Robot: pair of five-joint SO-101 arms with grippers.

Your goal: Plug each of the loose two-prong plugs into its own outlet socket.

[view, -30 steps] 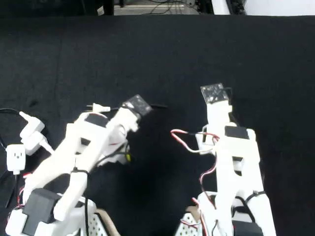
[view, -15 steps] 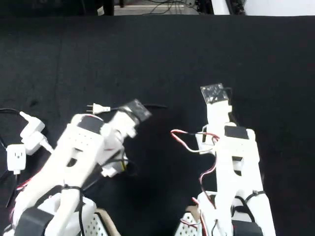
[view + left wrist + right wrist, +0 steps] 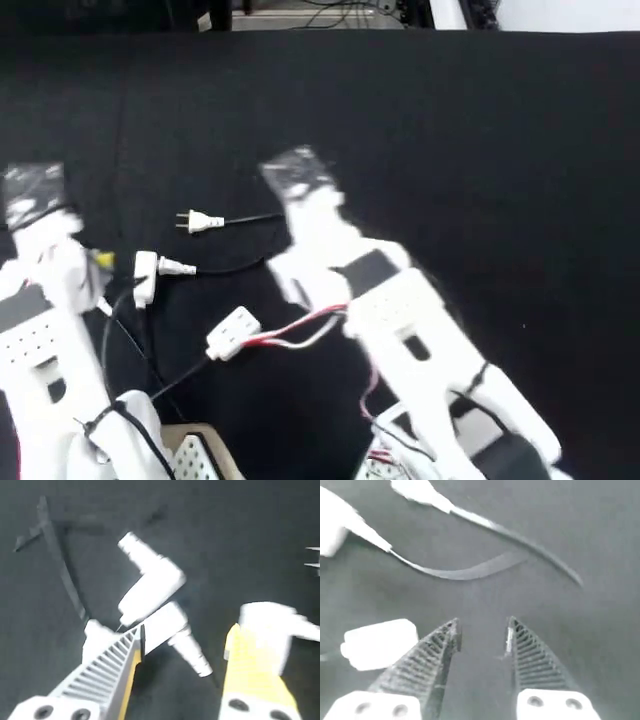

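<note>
I have the black table [image 3: 480, 150] spread under both arms. The right arm [image 3: 400, 310] slants across the middle, just beside the white outlet block [image 3: 232, 333], which I use as my landmark. The left arm [image 3: 40, 330] stands well to the far side of that block, at the table's edge.

The outlet block is a small white body lying flat, with a black cord [image 3: 165, 380] running off it toward the arm bases. I can see from here that its sockets hold nothing.

Two plugs, only one of them loose, lie beyond the block, both apart from it. The nearer plug [image 3: 160, 268] is white and trails a black cord. The farther plug [image 3: 203, 221] is white too, its two prongs pointing away from the right arm and its dark cord running back toward that arm.

The right pincer [image 3: 483, 625] is released, with bare table showing in the gap, and the outlet block [image 3: 380, 642] sits just beside one finger. The left pincer [image 3: 185, 635] is spread wide over a cluster of white adapters [image 3: 150, 587] — gripping none of them.
</note>
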